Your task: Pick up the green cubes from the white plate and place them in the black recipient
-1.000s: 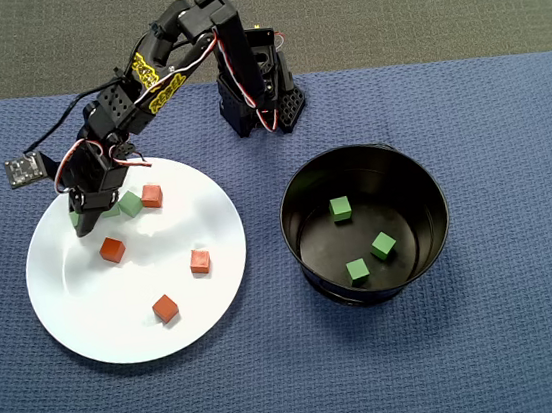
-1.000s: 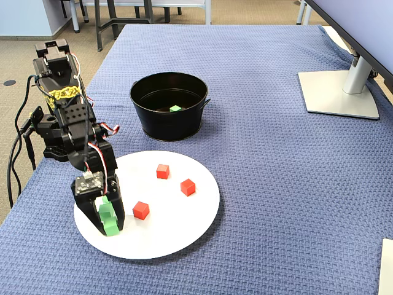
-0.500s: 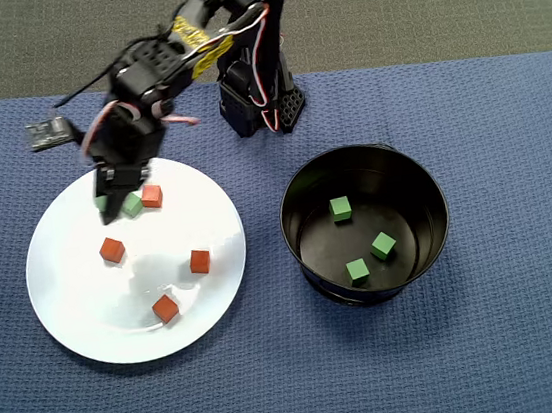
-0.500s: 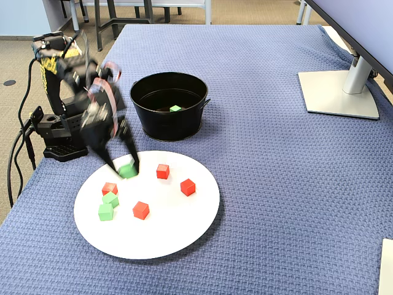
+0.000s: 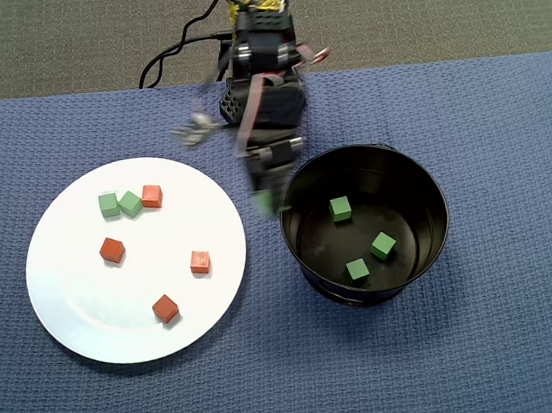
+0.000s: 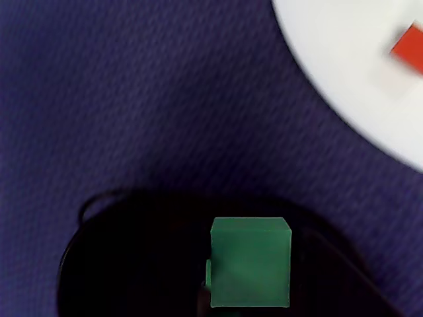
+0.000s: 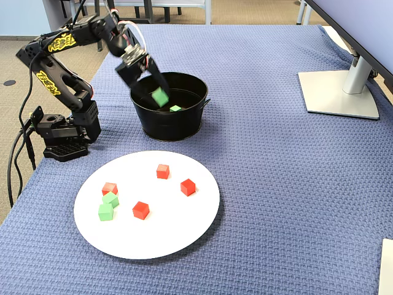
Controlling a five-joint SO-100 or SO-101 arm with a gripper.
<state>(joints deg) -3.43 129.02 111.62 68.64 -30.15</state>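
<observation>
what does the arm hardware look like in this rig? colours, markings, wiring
The arm is black plastic with blocky links and yellow patterned markings on two of them. Loose red and white wires run along its upper links in the fixed view. Its black ribbed base sits at the edge of the blue woven tablecloth, and black cables trail off it. The two-finger gripper is black too.

The arm rises from its base at the left edge of the fixed view, bends at the elbow and reaches forward to the right, with the wrist tilted downward. The gripper point(image 7: 159, 93) is lifted well above the worktop. Its fingers point(image 7: 151, 72) point down and are closed on a green cube point(image 7: 160, 96). In the overhead view the gripper point(image 5: 265, 201) looks blurred.
</observation>
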